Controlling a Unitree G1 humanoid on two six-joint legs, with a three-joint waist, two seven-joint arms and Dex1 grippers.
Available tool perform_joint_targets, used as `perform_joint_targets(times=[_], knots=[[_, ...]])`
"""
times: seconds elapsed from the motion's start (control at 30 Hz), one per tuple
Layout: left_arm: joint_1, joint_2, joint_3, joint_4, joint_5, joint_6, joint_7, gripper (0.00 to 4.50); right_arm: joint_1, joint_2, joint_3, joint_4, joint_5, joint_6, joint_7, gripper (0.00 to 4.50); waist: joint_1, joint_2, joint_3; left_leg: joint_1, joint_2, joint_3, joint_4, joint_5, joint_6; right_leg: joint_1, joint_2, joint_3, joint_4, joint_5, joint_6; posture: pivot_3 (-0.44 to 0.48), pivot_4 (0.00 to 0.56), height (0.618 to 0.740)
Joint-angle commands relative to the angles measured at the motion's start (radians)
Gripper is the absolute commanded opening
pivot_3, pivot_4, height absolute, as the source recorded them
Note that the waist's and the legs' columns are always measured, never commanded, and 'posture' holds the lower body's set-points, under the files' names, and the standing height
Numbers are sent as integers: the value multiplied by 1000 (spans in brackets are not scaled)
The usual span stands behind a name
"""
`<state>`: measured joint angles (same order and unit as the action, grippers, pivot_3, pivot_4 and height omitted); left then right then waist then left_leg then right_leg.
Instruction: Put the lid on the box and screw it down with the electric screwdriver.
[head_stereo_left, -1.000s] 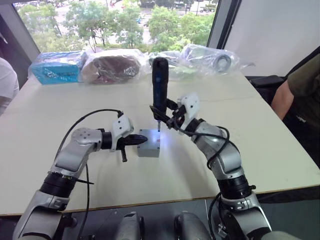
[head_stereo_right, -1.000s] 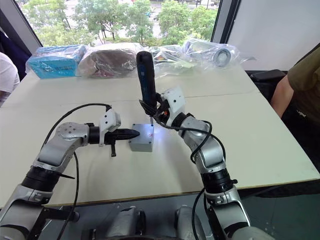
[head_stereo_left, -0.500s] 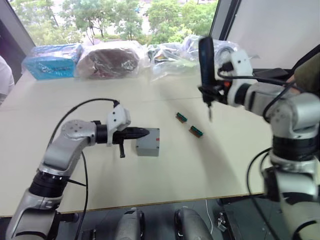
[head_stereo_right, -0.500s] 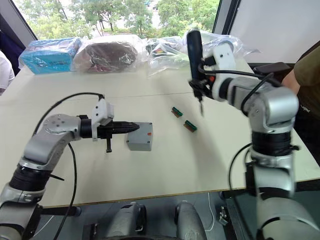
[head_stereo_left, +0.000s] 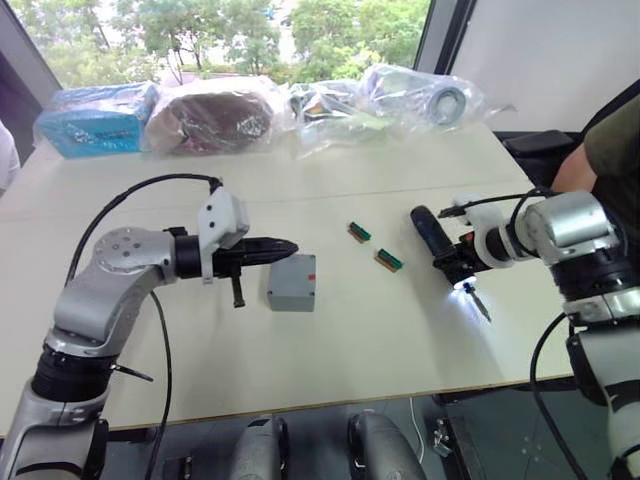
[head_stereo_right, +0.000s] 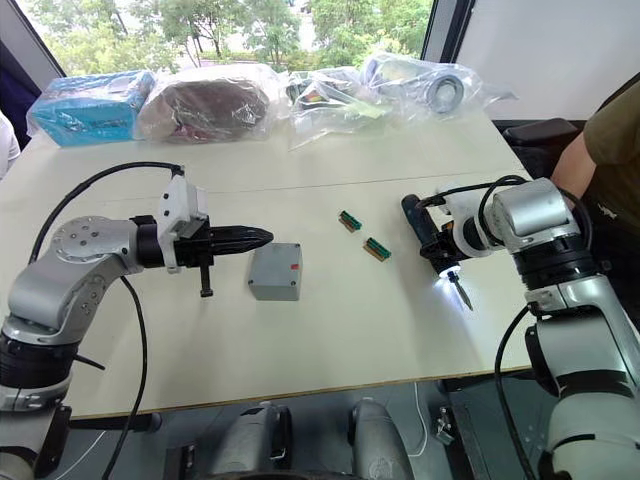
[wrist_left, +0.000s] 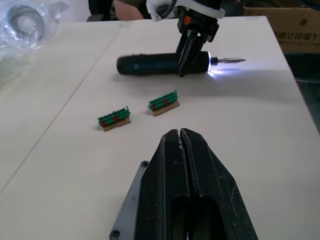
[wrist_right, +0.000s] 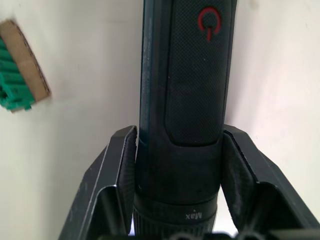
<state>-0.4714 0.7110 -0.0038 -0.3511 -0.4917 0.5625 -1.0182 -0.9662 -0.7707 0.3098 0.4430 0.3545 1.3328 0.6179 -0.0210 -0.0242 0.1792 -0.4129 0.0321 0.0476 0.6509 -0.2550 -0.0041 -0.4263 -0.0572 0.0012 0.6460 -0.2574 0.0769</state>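
Note:
The grey lid (head_stereo_left: 293, 271) with small red marks lies on top of the box (head_stereo_left: 290, 298) at the middle of the table. My left gripper (head_stereo_left: 280, 245) is shut and empty, its tips just behind the box's left corner. Over the table's right side my right gripper (head_stereo_left: 455, 262) is shut on the electric screwdriver (head_stereo_left: 433, 235). The black tool lies almost flat, low over the tabletop, with its bit (head_stereo_left: 480, 305) towards the front edge and its white light on. The right wrist view has both fingers (wrist_right: 117, 165) clamped on the screwdriver (wrist_right: 187, 75).
Two small green-and-brown blocks (head_stereo_left: 360, 232) (head_stereo_left: 390, 262) lie between the box and the screwdriver. Plastic-wrapped packages (head_stereo_left: 215, 115) and a blue pack (head_stereo_left: 90, 125) line the far edge. A person's arm (head_stereo_left: 610, 140) is beside the table's right side.
My right arm has swung the screwdriver from upright on the lid, out to the right, and down to lie low over the table. The left gripper has stayed shut beside the box.

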Motion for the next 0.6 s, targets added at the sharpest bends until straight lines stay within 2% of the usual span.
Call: perform_joint_targets(times=[0.03,0.13,0.17,0.3,0.4,0.47,0.57,0.6], knots=[[2,19,28,-49,-20,24,26,0,-12,10,8,78,-62,-66,15,3435,2,0,0,0,0,0,1,0,0,0,0,0,0,0,0,0,150,740],[11,40,29,-58,-16,47,38,0,-11,-1,-8,54,-67,-72,47,4365,7,-1,0,0,0,0,2,0,0,1,-1,0,0,0,0,0,150,740],[13,47,28,-59,-14,50,41,0,-9,-9,-11,40,-70,-77,58,4484,8,-1,0,0,0,0,2,0,0,1,-1,0,0,0,0,0,150,740],[47,95,61,-73,-12,76,62,0,20,-118,-59,-153,-41,-91,143,4484,9,1,2,-1,0,0,1,0,0,0,-2,1,0,0,0,0,150,740],[116,165,128,-85,-22,110,58,0,81,-260,-138,-381,32,-112,263,4484,9,7,5,-10,0,-1,1,0,0,-9,-2,0,1,2,3,0,150,740],[150,196,157,-93,-35,124,53,0,130,-312,-197,-479,75,-145,319,4484,7,7,5,-13,0,-2,0,0,0,-12,-1,0,1,2,3,0,150,740],[215,258,228,-105,-59,163,34,755,245,-429,-339,-641,177,-184,461,4500,6,6,6,-13,1,-2,-1,0,0,-12,0,0,0,2,3,0,150,740],[249,281,262,-117,-70,176,19,1195,311,-471,-406,-698,209,-216,526,4500,7,6,6,-12,1,-2,-1,0,0,-12,0,0,0,1,3,0,150,740]])
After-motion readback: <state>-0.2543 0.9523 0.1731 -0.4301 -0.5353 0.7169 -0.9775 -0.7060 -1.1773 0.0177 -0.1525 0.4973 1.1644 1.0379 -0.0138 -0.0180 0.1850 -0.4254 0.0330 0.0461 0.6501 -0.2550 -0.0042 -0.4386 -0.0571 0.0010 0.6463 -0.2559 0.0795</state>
